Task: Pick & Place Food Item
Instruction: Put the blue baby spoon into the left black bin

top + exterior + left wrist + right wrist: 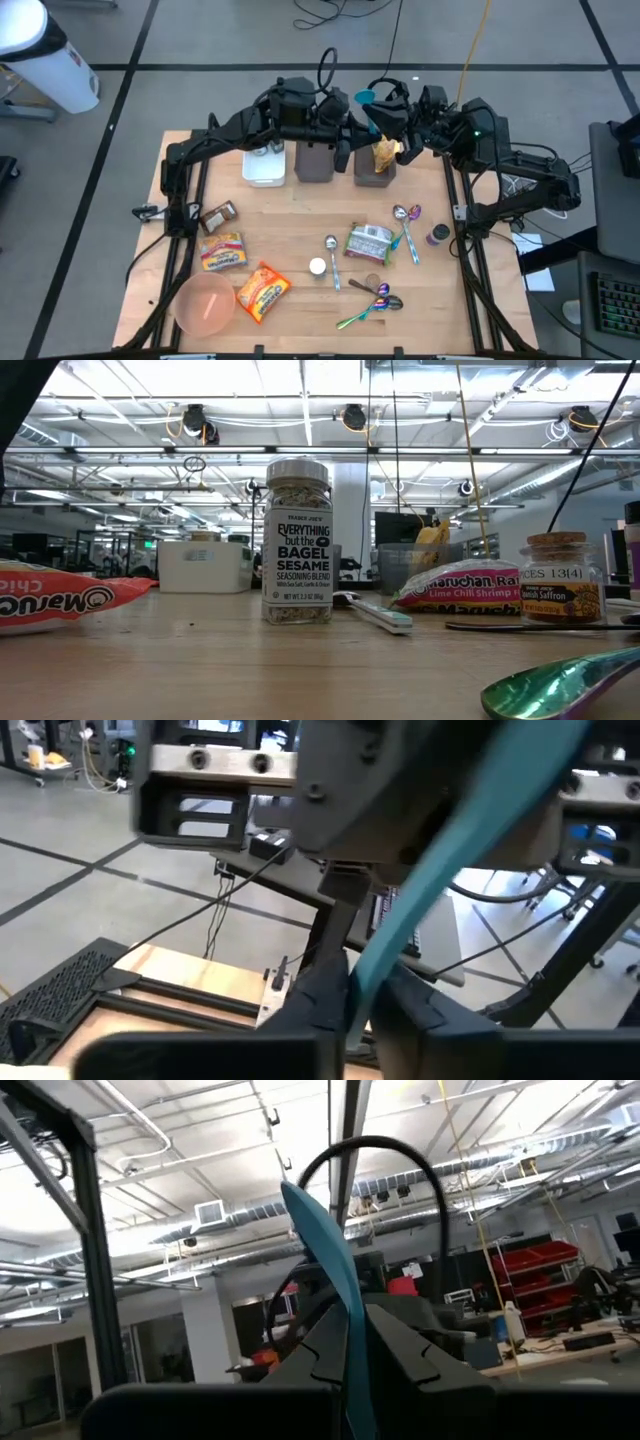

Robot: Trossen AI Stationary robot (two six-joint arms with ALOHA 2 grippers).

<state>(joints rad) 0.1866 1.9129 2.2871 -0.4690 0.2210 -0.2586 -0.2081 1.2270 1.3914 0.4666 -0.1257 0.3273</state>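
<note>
1. Nearest the low camera lay an iridescent spoon [560, 690], at the counter's [200, 660] front edge. Behind it stood a seasoning jar [298, 540], a saffron jar [562, 580] and a ramen packet [470, 585]. No hand showed in this view.
2. From above, both arms met at the back of the counter, over 3 bins. The left hand [352, 112] and right hand [392, 122] were close together, with a teal spoon [366, 98] between them.
3. A yellow packet [385, 153] stood in the right-most grey bin [372, 180], just below both hands and nearer to the left than to the right. I judged this the food item, already placed.
4. The other food, an orange packet [262, 290] and the ramen packet, lay well apart from both hands, toward the front.
5. In the left wrist view, the left hand [350, 1005] was closed narrow on the teal spoon [450, 870], whose long axis ran away from the fingers.
6. In the right wrist view, the right hand [350, 1350] was likewise clamped on the spoon [320, 1240], which rose upright from the fingers.
7. Both hands therefore held a utensil, not food; 1 would have to let go before any food pick.
</note>
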